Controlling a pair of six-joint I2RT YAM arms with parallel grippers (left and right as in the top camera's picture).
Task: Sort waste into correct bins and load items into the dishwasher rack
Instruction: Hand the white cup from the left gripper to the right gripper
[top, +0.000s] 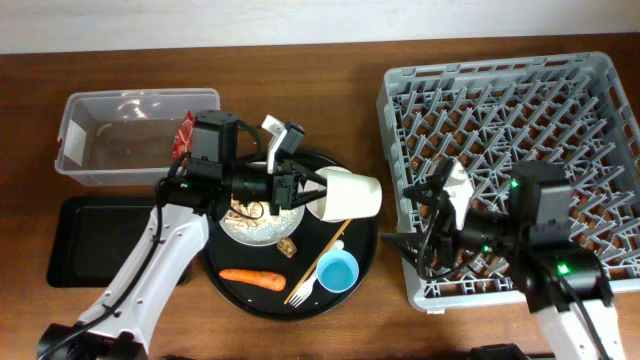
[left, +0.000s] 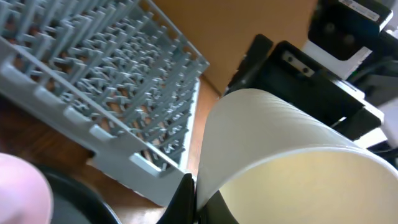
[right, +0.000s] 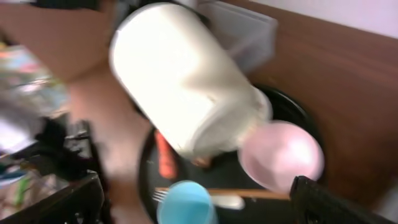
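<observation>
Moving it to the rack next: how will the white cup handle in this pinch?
Probably light: the left gripper holds the white cup sideways by its thin wall. It may pivot or slip. Laid sideways, it would likely roll.

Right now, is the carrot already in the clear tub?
No, the carrot lies on the round black tray, outside the clear tub.

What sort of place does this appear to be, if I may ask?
Likely a staged dish-clearing station: a grey dishwasher rack, a clear waste tub, and a round black tray holding a soiled plate.
</observation>
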